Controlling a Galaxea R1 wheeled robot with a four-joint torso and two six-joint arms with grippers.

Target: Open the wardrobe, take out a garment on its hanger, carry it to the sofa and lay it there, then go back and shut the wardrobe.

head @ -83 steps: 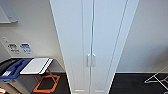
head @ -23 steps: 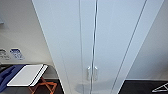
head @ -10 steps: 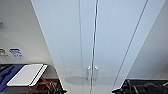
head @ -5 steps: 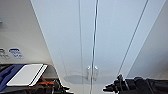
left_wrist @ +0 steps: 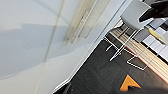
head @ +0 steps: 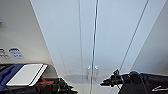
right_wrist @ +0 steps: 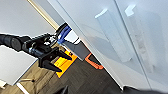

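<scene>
The white wardrobe (head: 95, 37) stood directly ahead, both doors shut, its two small handles (head: 92, 72) side by side at the centre seam. The right claw (head: 103, 82) hovered just right of the handles, near but not touching; it was wide open. The left claw (right_wrist: 57, 62), low to the left, had its fingers spread and held nothing. A chair (left_wrist: 132, 22) stood on the dark floor (left_wrist: 100, 75).

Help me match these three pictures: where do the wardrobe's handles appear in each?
Head view: handles low at centre, side by side.
Left wrist view: handles pale, seen slantwise, near the chair.
Right wrist view: handles large, on the white doors.
Shared landmark: the door seam between them.
</scene>
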